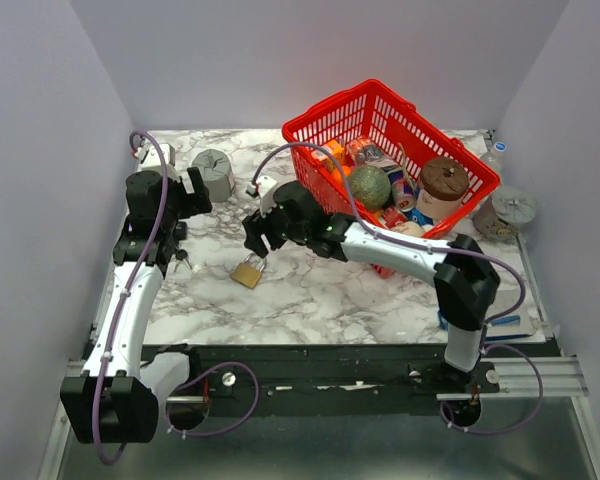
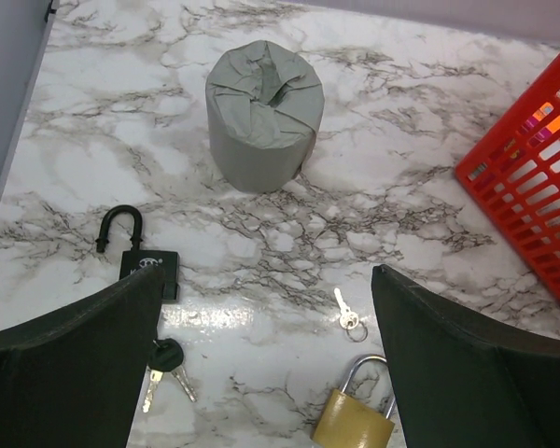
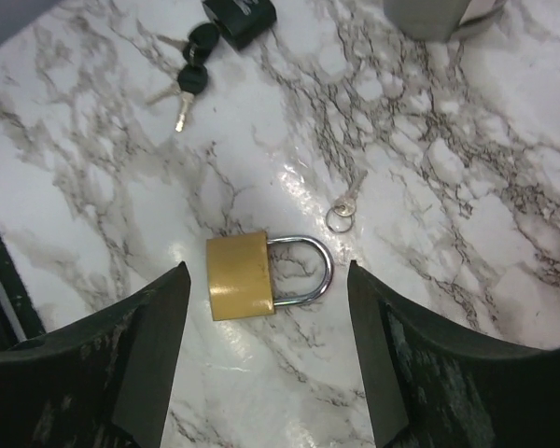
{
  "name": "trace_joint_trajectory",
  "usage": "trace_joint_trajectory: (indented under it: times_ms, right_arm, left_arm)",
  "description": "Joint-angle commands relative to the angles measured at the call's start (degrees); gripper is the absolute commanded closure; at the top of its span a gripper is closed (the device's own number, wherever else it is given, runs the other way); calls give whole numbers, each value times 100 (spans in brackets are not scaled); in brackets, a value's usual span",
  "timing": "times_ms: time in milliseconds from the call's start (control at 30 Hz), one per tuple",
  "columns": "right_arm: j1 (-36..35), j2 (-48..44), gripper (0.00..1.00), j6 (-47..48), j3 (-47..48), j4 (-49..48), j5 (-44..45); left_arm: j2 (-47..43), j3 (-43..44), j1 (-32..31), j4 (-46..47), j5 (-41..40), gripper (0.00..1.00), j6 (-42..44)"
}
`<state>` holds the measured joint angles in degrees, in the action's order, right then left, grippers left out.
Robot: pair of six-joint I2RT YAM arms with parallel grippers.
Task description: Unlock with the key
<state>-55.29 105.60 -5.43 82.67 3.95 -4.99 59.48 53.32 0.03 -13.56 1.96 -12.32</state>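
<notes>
Left wrist view: our left tool (image 2: 266, 273) is gaping. The key (image 2: 165, 357) is lying beside the black padlock (image 2: 149, 266), light and slippery; we are judging its black head the best hold. Our right tool (image 3: 268, 269) is hanging open over the brass padlock (image 3: 238, 276).

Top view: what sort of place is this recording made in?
Likely a robot lab test cell: blank walls box in a marble-look table holding staged props, a red basket and brass padlock.
</notes>
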Motion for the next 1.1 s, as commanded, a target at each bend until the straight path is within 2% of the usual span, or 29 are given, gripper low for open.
trace_joint_trajectory:
  times_ms: [0,300,533,1067]
  right_arm:
    - [0,776,25,-37,670,475,437]
    - [62,2366,31,-230,2110,959,807]
    - [62,3097,37,-327,2841,1336,1123]
    - [62,3406,45,-441,3027,1706,1361]
  left_arm:
    - [-332,-58,14,240,147,1,-78]
    - [-534,-85,14,231,446,1,-122]
    - [-526,-94,23,240,569,1,-175]
    - [-429,-103,14,275,745,1,-219]
